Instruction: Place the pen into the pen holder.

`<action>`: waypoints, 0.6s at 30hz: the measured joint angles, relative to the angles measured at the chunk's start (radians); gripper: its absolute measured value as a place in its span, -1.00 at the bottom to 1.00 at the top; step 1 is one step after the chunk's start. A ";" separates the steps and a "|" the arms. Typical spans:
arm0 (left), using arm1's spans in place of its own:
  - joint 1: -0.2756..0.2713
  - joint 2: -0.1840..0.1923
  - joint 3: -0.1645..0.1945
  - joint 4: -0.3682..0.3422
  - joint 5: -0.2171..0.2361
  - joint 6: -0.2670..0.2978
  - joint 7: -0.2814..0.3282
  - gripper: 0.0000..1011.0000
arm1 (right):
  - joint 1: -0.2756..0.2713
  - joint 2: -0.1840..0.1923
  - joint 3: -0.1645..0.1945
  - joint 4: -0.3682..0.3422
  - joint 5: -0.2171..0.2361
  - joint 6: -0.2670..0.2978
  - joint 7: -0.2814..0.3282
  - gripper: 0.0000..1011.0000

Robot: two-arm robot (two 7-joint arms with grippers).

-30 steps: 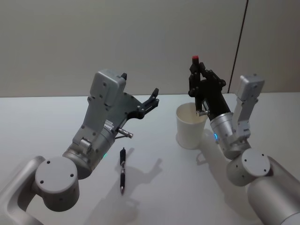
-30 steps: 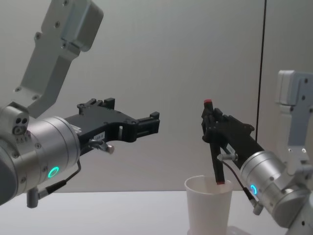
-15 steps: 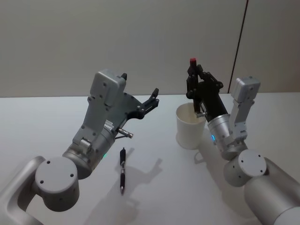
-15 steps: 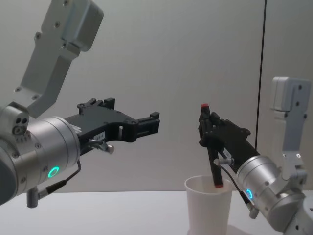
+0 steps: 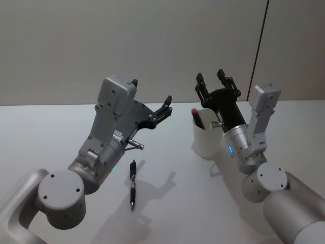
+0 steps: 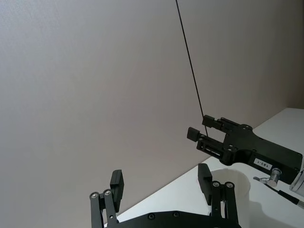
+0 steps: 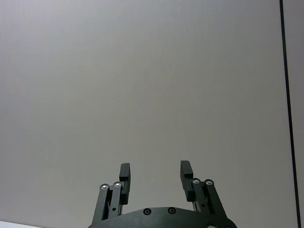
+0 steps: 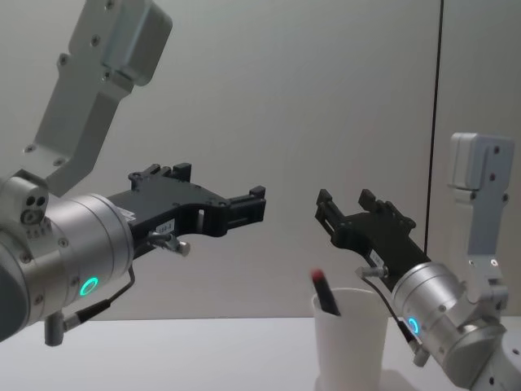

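Head view: showing the pen holder (image 5: 205, 141) standing upright on the pale counter (image 5: 51, 132), right of centre; finding a pen (image 5: 197, 118) inside it, leaning toward the cup's left side with its red end poking over the rim; catching the right gripper (image 5: 210, 80) hovering just above and behind the rim, jaws apart and gripping nothing, fingertips pointing up the wall (image 5: 152, 40); showing the left gripper (image 5: 151, 96) raised off the counter left of the cup, jaws apart, touching nothing; noting a second pen (image 5: 132, 184), dark, lying flat at lower centre, well apart from the cup.

Left wrist view: looking past the left gripper (image 6: 160, 178) at the bottom edge, jaws spread wide; picking out the pen holder (image 6: 242, 194) at lower right, with the right gripper (image 6: 202, 128) hanging just above it, jaws parted.

Right wrist view: showing the right gripper (image 7: 155, 173) at bottom centre against bare wall, jaws apart, nothing between them.

Chest view: placing the pen holder (image 8: 350, 346) at bottom right of centre; seeing the pen (image 8: 326, 295) slanting out over the left of the rim, red end uppermost; finding the right gripper (image 8: 344, 204) above the cup, angled to upper left, jaws apart and clear of the pen; showing the left gripper (image 8: 220, 189) reaching rightward in mid-air at centre left.
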 joint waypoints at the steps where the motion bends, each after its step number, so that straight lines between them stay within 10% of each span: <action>1: 0.000 0.000 0.000 0.000 0.000 0.000 0.000 0.99 | 0.002 0.000 0.001 0.003 0.000 -0.001 0.001 0.28; 18: 0.000 0.000 0.000 0.000 0.000 0.000 0.000 0.99 | -0.022 0.009 0.018 -0.049 -0.021 0.028 0.002 0.98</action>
